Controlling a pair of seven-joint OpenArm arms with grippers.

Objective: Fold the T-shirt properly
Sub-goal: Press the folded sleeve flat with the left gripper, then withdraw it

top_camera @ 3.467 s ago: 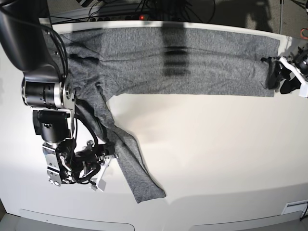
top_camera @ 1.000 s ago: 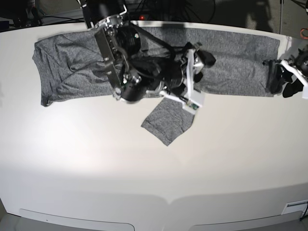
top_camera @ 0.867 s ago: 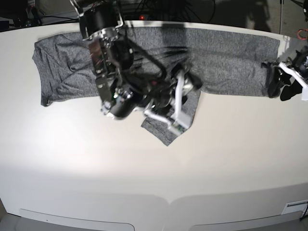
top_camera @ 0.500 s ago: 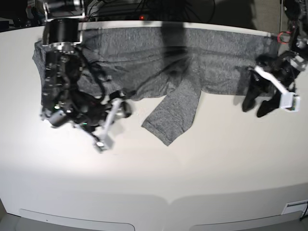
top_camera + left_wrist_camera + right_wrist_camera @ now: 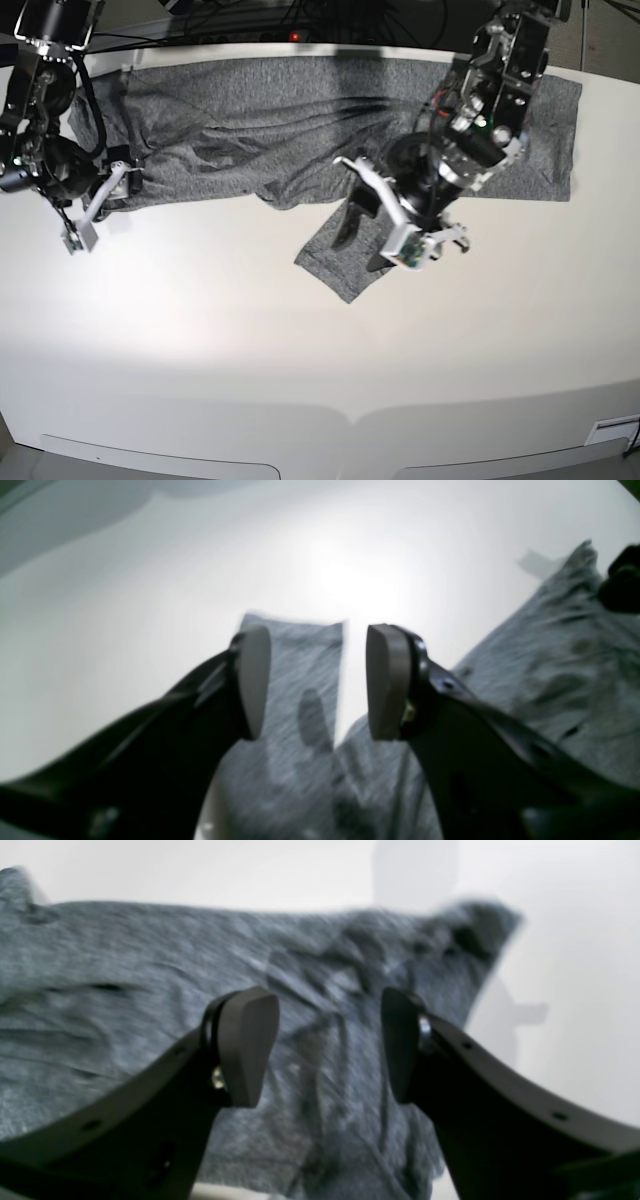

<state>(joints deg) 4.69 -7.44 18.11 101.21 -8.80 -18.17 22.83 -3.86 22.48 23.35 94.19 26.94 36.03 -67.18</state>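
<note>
1. The T-shirt (image 5: 300, 115) lies spread across the upper part of the base frame as a wide grey band running from upper left to upper right on the white table (image 5: 320, 360).
2. One sleeve (image 5: 355, 250) hangs down from the band near frame centre, folded back so its cuff end points toward the lower left.
3. The left gripper (image 5: 380, 222) hovers over that sleeve at centre frame. Its jaws stand apart with nothing between them.
4. In the left wrist view, the left gripper (image 5: 315, 680) frames the square cuff end of the sleeve (image 5: 295, 690) in the middle of the picture; whether the pads touch the fabric cannot be told.
5. The right gripper (image 5: 90, 210) sits at the left edge of the base frame, just beside the shirt's left end. Its jaws are spread and hold nothing.
6. In the right wrist view, wrinkled T-shirt fabric (image 5: 150, 990) fills the left and centre behind the right gripper (image 5: 325, 1040).
</note>
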